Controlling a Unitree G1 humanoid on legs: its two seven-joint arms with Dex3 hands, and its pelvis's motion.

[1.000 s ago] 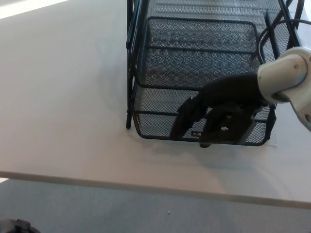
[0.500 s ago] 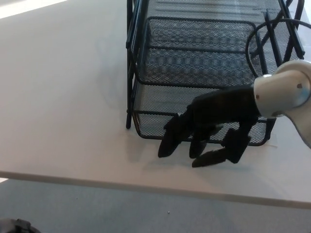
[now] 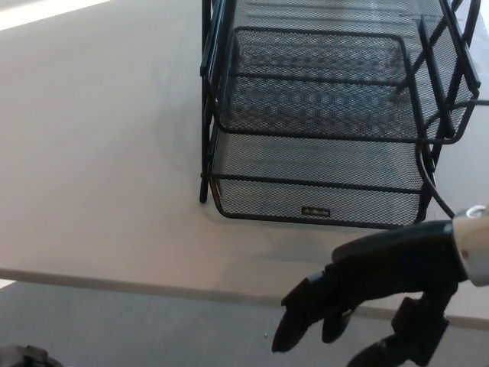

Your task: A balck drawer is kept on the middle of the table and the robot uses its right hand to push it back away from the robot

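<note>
A black wire-mesh drawer unit (image 3: 321,122) with stacked tiers in a thin black metal frame stands on the pale beige desk (image 3: 99,153), toward the desk's far edge and right of its middle, its upper part cut off by the top of the view. The lowest mesh tray (image 3: 317,191) sticks out toward the near edge, farther than the tier above it, and carries a small dark label plate (image 3: 315,210) on its front wall. The robot's black right hand (image 3: 367,294) hangs over the desk's near edge at the right, clear of the tray front and touching nothing. It is released, holding nothing, with its thick fingers (image 3: 294,321) spread and pointing down toward the grey floor (image 3: 114,325). A white wrist segment (image 3: 475,245) shows at the right border. A bit of the left hand shows in the bottom left corner.
</note>
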